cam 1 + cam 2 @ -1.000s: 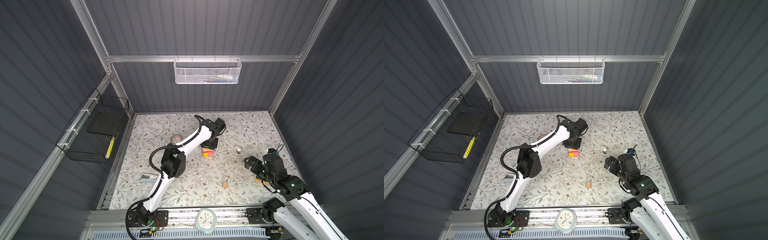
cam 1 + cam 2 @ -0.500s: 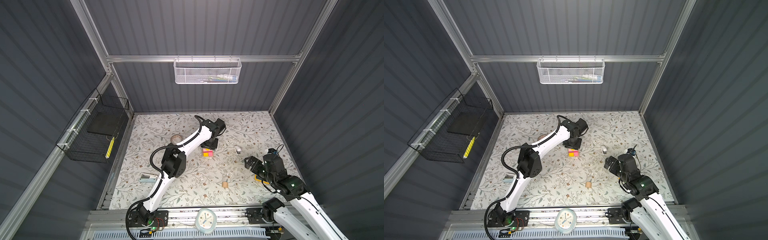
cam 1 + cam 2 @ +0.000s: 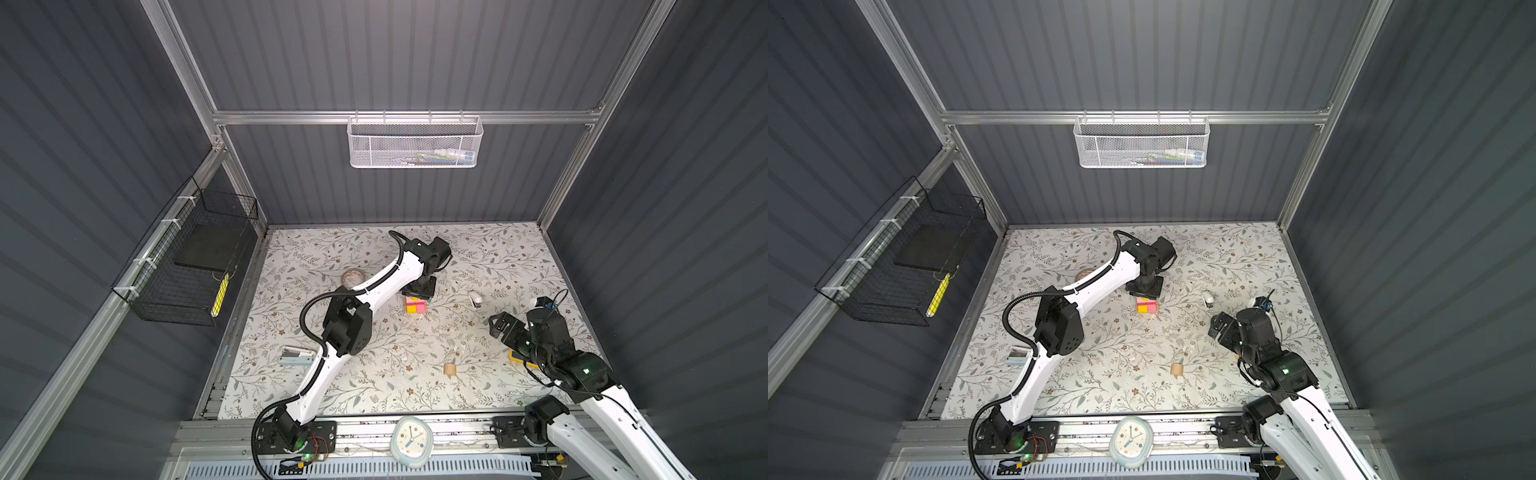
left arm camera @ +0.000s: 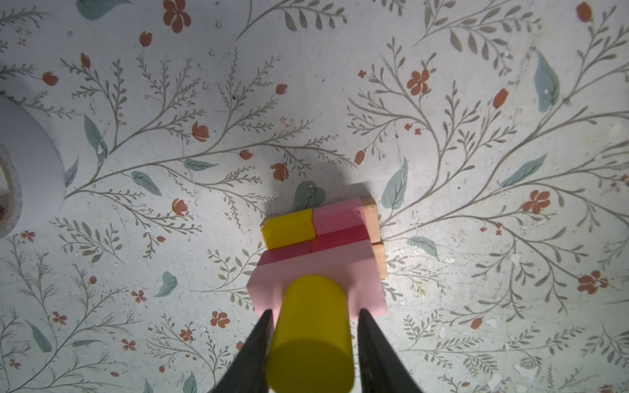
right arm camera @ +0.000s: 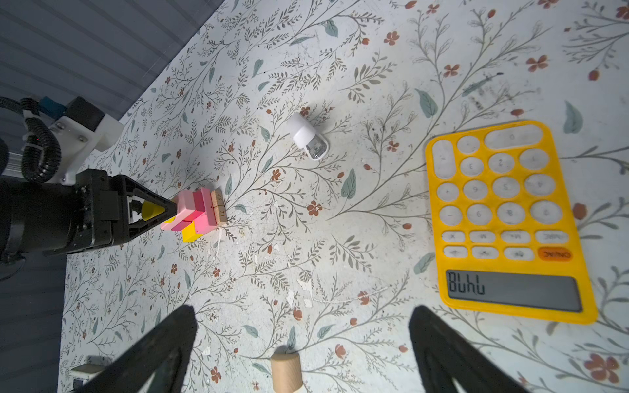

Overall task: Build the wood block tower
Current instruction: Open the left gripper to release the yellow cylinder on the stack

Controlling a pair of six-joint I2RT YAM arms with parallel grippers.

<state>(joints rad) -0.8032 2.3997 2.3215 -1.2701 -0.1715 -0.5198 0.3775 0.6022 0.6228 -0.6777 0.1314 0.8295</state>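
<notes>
**Yellow cylinder going onto tower top**

Placement step: the left gripper (image 4: 315, 314) clamps the upright yellow cylinder (image 4: 311, 337) over the pink bar (image 4: 369, 289) topping the tower (image 4: 340, 231), mid-table. Contact is unclear. The right gripper (image 5: 303, 311) is spread wide and empty, near the loose tan cylinder (image 5: 286, 372). Next, probably: seat it centred, let go gently, lift straight up.

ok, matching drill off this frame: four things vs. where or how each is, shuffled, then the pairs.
1 yellow cylinder
2 tan cylinder
3 calculator
4 right gripper

a open, empty
b alone on the mat, apart from the tower
c between the left gripper's fingers, at the tower top
d flat on the mat, keys up

Pairs: 1-c, 2-b, 3-d, 4-a
</notes>
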